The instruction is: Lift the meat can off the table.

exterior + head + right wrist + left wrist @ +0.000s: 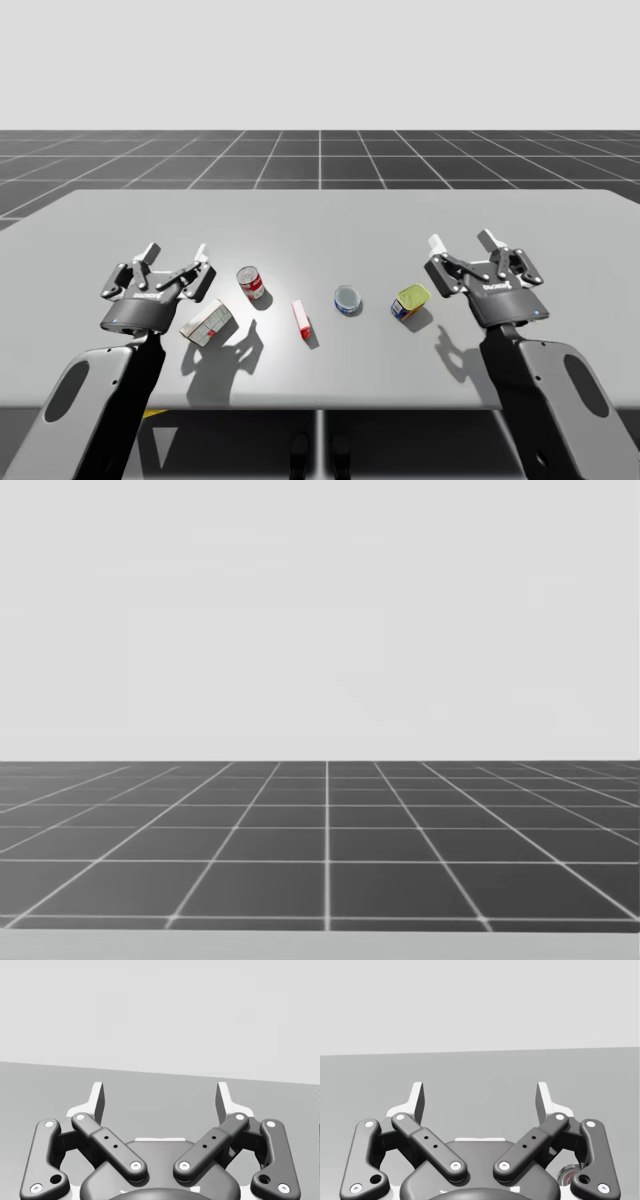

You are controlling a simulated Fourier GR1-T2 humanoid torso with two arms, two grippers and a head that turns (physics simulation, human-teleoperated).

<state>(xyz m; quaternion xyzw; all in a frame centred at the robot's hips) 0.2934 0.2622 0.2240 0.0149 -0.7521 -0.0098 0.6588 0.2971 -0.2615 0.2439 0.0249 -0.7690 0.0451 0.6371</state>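
The meat can (410, 301), a squat blue can with a yellow top, stands on the grey table (320, 215) right of centre. My right gripper (462, 241) hovers open just right of and beyond it, apart from it. In the right wrist view the right gripper (160, 1097) is open, with bare table between its fingers. My left gripper (175, 257) hangs open over the table's left side. The left wrist view also shows the left gripper (480, 1097) open and holding nothing.
A white and red box (208, 322) lies under my left hand. A red can (251, 283) stands beside it, its edge (567, 1175) peeking past my left gripper. A small red box (301, 319) and a flat round tin (347, 299) sit mid-table.
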